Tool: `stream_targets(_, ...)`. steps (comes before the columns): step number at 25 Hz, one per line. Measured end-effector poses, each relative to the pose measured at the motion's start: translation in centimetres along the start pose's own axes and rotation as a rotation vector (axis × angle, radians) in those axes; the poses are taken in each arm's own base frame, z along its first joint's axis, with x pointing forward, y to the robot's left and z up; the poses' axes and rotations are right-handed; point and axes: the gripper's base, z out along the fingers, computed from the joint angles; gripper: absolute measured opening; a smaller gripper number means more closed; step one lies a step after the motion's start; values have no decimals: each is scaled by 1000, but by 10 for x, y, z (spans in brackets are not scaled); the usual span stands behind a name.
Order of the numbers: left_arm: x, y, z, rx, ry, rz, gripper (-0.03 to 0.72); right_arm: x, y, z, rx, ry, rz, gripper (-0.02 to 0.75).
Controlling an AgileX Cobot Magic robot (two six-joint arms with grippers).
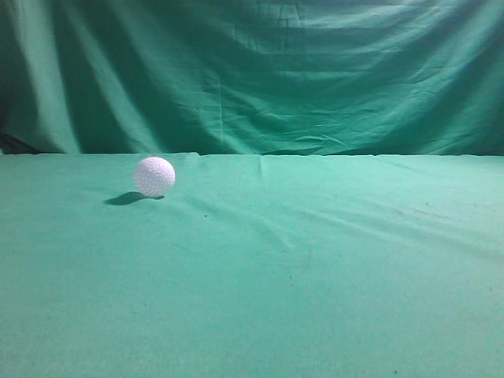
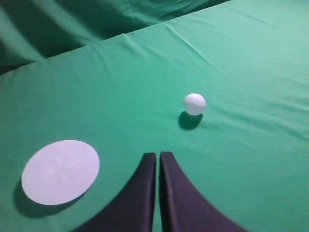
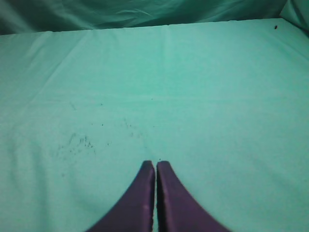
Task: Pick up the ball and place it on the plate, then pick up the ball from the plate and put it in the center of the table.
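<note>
The small white dimpled ball (image 1: 153, 176) rests on the green cloth table (image 1: 315, 268), left of the middle, near the back edge. It also shows in the left wrist view (image 2: 195, 104), ahead and to the right of my left gripper (image 2: 158, 154), which is shut and empty above the cloth. A round white plate (image 2: 60, 171) lies flat to the left of that gripper. My right gripper (image 3: 155, 164) is shut and empty over bare cloth. Neither gripper shows in the exterior view, and the plate is out of that view.
A darker green backdrop cloth (image 1: 252, 71) with deep folds hangs behind the table. Faint dark specks (image 3: 77, 142) mark the cloth ahead and left of the right gripper.
</note>
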Motion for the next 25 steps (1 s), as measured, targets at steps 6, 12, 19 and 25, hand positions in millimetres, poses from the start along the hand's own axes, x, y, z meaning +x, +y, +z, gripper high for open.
stream_targets(6, 18, 3, -3, -97, -92, 15, 0, 0, 0, 0, 0, 0, 0, 0)
stream_targets(12, 65, 1, 7, -163, -192, -102, 0, 0, 0, 0, 0, 0, 0, 0)
stream_targets(19, 90, 3, 16, -239, -152, -101, 0, 0, 0, 0, 0, 0, 0, 0)
stream_targets(25, 95, 4, 18, -251, -124, -59, 0, 0, 0, 0, 0, 0, 0, 0)
